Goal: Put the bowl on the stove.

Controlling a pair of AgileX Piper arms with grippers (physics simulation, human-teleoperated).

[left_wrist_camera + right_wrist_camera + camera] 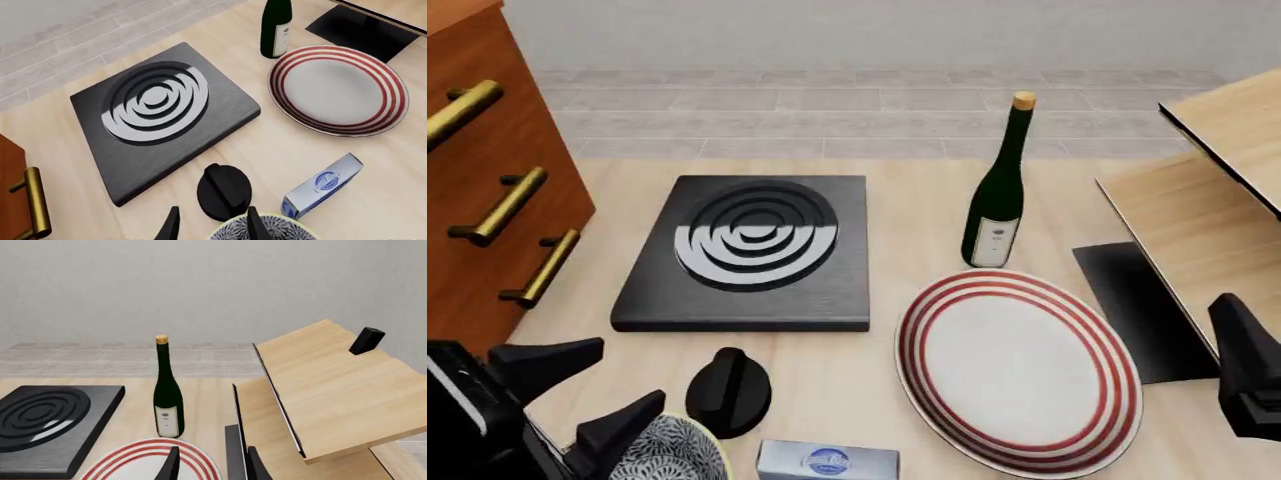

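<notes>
Black-and-white bowl (669, 452) rim sits between the left end effector's (594, 395) spread fingers.

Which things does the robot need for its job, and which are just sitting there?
Needed: bowl, stove, left gripper.

Just sitting there: plate, bottle, knob, small carton, drawers, wooden shelf.

The table (881, 400) looks like pale, matt wood with faint grain. The stove (654, 295) is a brushed matt black slab, its burner rings partly silver-grey, perhaps metal. The bowl (674, 455) seems glazed ceramic, as does the smooth plate (1014, 365). The bottle (998, 190) is glossy dark glass with a paper label.
</notes>
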